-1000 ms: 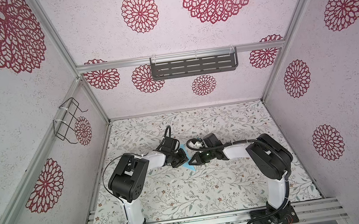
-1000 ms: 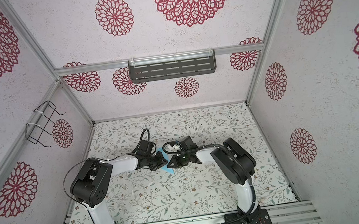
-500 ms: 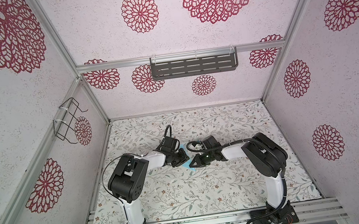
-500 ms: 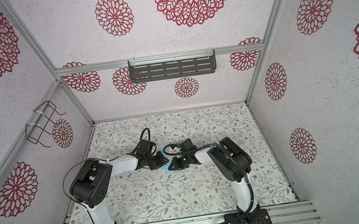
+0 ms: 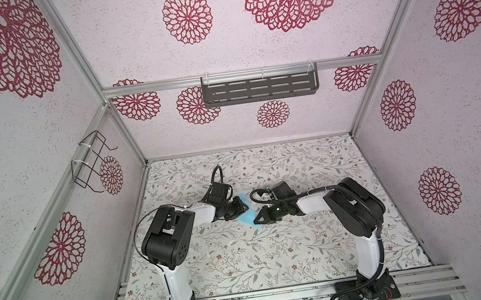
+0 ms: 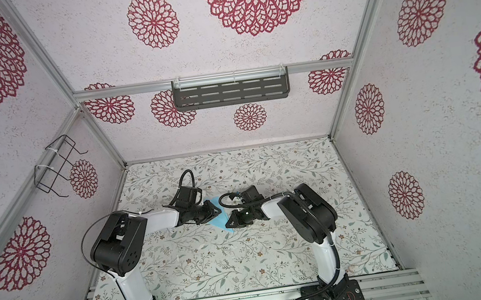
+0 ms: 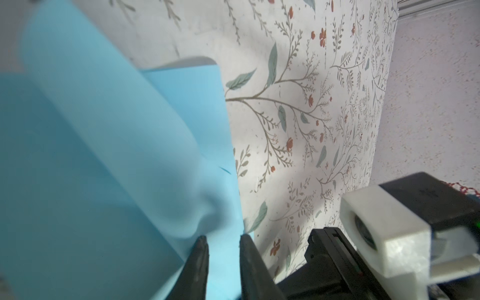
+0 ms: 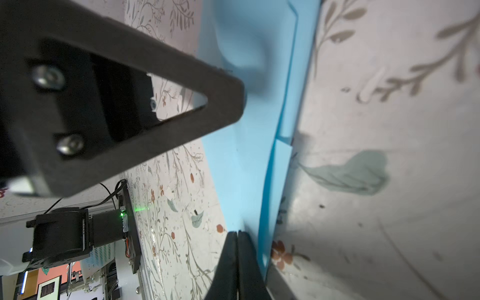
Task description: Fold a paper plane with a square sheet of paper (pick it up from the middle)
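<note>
A booth with pale pink walls printed with red flower medallions encloses a table (image 5: 278,253) covered in a cloth of grey leaf sprigs and small red flowers. A dark slotted shelf (image 5: 259,88) hangs on the far wall and a wire basket (image 5: 91,162) hangs on the left wall.

Two black-and-white arms rise from the near edge and bend inward, meeting around the middle of the table. Between them lies the paper (image 5: 249,217), light blue and plain. In both top views (image 6: 217,220) only a narrow pointed patch shows, tapering toward the near right, with the rest under the grippers.

In the left wrist view the paper (image 7: 104,155) is partly folded into overlapping layers. One layer lies flat with a straight edge on the cloth. Another swells up in a soft, uncreased curve.

In the right wrist view the paper (image 8: 249,155) shows a stepped, doubled edge along one side.

The left gripper (image 7: 223,240) sits over the paper's left part (image 5: 245,209), its jaws parted by a narrow gap with blue paper showing through it.

The right gripper (image 8: 237,233), at the paper's near right tip (image 5: 256,221), has its jaws pressed tightly together. The paper's edge meets their tips, but I cannot tell whether a layer is pinched.
</note>
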